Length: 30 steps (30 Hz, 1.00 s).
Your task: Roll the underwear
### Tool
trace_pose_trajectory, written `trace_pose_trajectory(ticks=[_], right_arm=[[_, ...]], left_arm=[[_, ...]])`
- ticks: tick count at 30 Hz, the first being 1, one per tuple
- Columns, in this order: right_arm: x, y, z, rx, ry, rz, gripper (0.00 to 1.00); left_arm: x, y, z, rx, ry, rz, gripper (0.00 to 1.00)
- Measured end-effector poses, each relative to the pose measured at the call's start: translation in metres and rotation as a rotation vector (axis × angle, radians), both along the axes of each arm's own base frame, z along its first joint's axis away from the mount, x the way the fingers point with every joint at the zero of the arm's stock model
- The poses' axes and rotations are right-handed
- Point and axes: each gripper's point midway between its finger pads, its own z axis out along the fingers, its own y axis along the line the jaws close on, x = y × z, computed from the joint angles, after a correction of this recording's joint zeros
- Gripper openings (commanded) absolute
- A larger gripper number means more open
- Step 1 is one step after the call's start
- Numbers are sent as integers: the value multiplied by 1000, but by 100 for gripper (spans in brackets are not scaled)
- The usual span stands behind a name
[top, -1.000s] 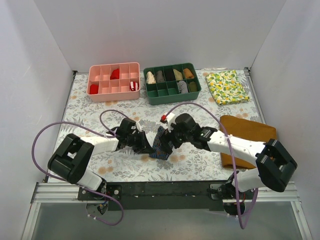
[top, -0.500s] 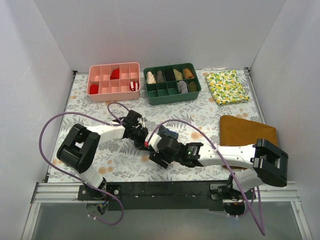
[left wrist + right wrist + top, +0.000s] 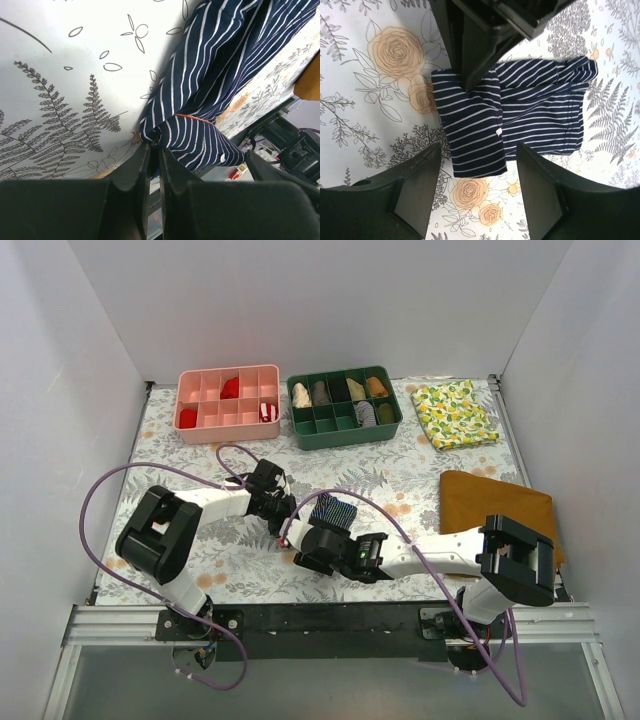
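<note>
Right gripper (image 3: 305, 542) hangs low over the table (image 3: 180, 445) near its front edge, fingers (image 3: 415, 195) spread wide with nothing held. In its wrist view the underwear (image 3: 540, 110) lies flat on the floral cover just ahead of the fingertips, and its near left corner falls between them. The cloth does not touch either finger.

The underwear (image 3: 335, 510) lies just behind this gripper, near the middle of the table. It is folded into a compact dark striped block, with one layer lapped over the left part and a small white spot on that layer's edge.

Left gripper (image 3: 280, 512) reaches in from the left and meets the underwear at its left edge. In the left wrist view its fingers (image 3: 172, 165) stand almost together, and the hem of the underwear (image 3: 220, 70) is pinched at their tips. The cloth runs away from them to the upper right, with a thin orange line across it. The right wrist view shows the same left gripper (image 3: 472, 82) coming down from the top, its tip on the cloth's far left edge.

Off to the right a mustard cloth (image 3: 495, 505) lies by the right arm. At the back stand a pink tray (image 3: 228, 438) and a green tray (image 3: 345, 442), with a lemon cloth (image 3: 455, 412) to their right.
</note>
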Motion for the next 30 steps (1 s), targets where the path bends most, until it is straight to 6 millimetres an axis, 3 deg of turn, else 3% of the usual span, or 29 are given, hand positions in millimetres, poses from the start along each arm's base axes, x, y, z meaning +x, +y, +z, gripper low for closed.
trace_pose_trajectory(ticks=[7,19,21,30], right_arm=[[-5,11,4,5,-22,39,68],[-5,10,-23,-69,-27,44,65],[-3,10,-26,-75,-32,38,58],[9,6,-32,-6,-24,-26,51]], left_arm=[[-1,-1,-1,-4,12,-3,0],[-1,-1,-1,-6,14,-11,0],[-1,-2,-1,-6,14,-11,0],[-1,-2,-1,-8,13,-16,0]])
